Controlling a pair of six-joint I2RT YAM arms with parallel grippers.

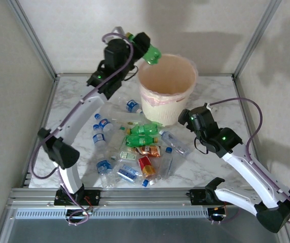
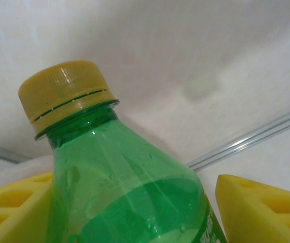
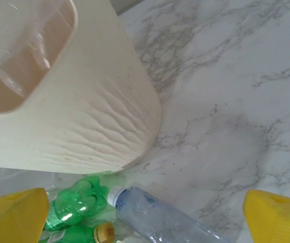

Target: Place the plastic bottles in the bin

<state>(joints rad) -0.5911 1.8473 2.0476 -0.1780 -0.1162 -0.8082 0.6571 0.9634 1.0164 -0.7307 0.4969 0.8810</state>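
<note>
We find the left hand (image 1: 146, 49) clamped on one green bottle (image 1: 153, 55) above the bin (image 1: 174, 108), the right hand (image 1: 185, 117) apart; many bottles (image 1: 141, 137) remain.

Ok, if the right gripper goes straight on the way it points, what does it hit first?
Probably the clear plastic white-capped bottle on the marble table, just ahead of the right gripper; depth is unclear.

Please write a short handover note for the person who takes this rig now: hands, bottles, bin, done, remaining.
Left hand: shut on a green bottle, held over the bin's rim.
Right hand: open, low beside the bin, above a clear bottle on the table.
Pile of bottles lies in front of the bin.
Done: one bottle lifted.
To do: release it, then bin the pile.
</note>
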